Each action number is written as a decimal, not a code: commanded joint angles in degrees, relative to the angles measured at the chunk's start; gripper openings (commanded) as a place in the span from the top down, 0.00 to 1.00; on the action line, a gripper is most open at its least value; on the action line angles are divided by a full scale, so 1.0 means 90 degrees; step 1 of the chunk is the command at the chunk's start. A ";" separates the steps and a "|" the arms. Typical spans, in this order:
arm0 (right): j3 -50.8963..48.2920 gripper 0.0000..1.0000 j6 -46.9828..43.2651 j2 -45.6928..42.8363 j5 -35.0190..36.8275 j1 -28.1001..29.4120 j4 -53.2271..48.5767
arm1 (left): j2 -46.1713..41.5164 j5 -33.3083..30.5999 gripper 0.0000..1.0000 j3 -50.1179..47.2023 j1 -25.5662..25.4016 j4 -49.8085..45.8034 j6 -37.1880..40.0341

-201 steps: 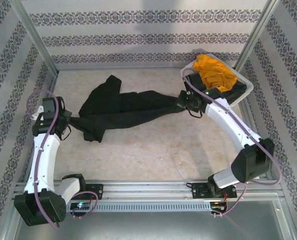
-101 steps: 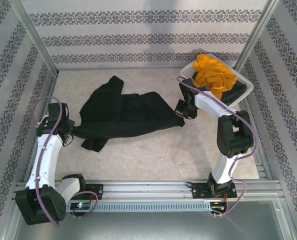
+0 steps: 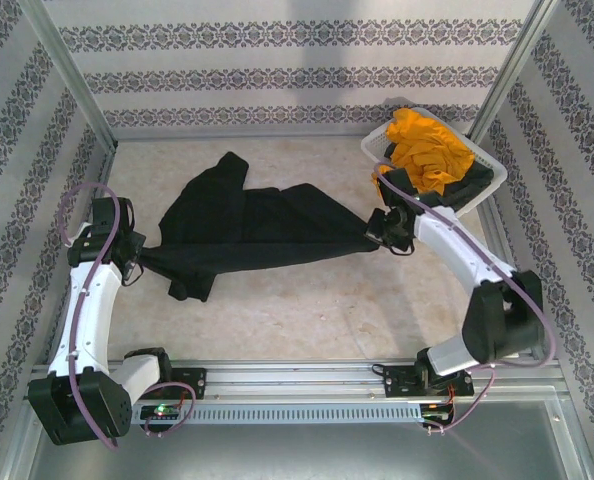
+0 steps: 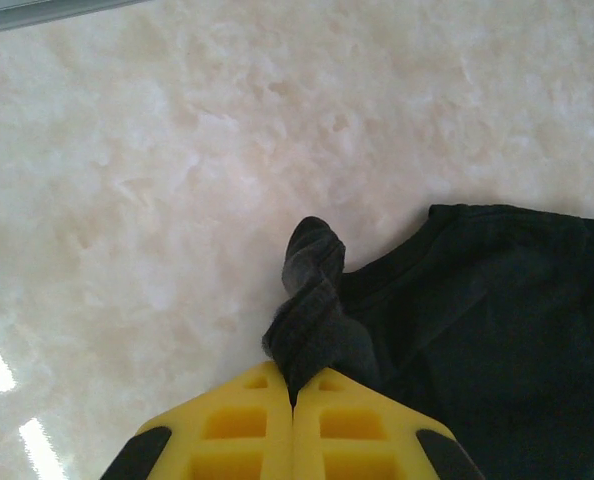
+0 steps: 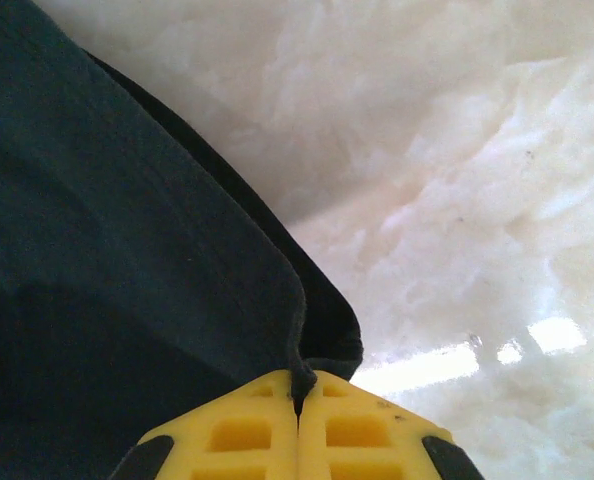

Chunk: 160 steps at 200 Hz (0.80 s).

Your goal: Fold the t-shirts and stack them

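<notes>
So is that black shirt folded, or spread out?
Not folded: the black t-shirt is stretched out, rumpled and bunched, between the left gripper and the right gripper, each shut on an edge of it.

Overhead camera sits high behind the arm bases, looking down over the whole tabletop. Wrist cameras ride in tight, peering past the left end effector and right end effector at opposite ends of the black t-shirt, shared by all three.

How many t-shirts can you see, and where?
3. A black t-shirt lies across the table, pinched by the left tool and right tool; a mustard-orange t-shirt sits in the basket; a dark t-shirt lies beneath it. More may be hidden there.
</notes>
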 commanded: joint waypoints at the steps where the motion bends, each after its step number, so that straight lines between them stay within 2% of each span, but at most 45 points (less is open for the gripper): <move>1: -0.0442 1.00 -0.0090 -0.0011 -0.0086 -0.0159 0.0041 | -0.0063 -0.0329 1.00 0.0001 0.0064 -0.0252 -0.0073; 51: 0.0161 1.00 -0.0227 0.0980 -0.0534 -0.0178 -0.0257 | 0.0246 -0.0275 1.00 0.0102 0.0035 -0.0140 -0.0013; 76: 0.0389 1.00 -0.0199 0.1551 -0.0545 -0.0243 0.0144 | 0.0401 -0.0249 1.00 0.0122 0.0025 -0.0171 0.0044; 92: 0.0782 0.89 -0.0133 0.2037 -0.0814 -0.0369 0.0372 | 0.0451 -0.0327 1.00 0.0148 0.0025 -0.0160 0.0081; 109: 0.1263 0.73 -0.0024 0.2486 -0.1025 -0.0510 0.0391 | 0.0517 -0.0354 1.00 0.0203 0.0025 -0.0109 0.0109; 127: 0.1574 0.61 0.0016 0.2565 -0.0718 -0.0567 0.0120 | 0.0599 -0.0334 1.00 0.0255 0.0015 -0.0096 0.0128; 143: 0.1190 0.58 0.0223 0.2076 -0.0344 -0.0576 0.0180 | 0.0605 -0.0310 1.00 0.0273 0.0015 -0.0108 0.0134; 160: 0.0250 0.61 0.0754 0.1323 -0.0366 -0.0595 0.0532 | 0.0550 -0.0310 1.00 0.0228 0.0015 -0.0111 0.0121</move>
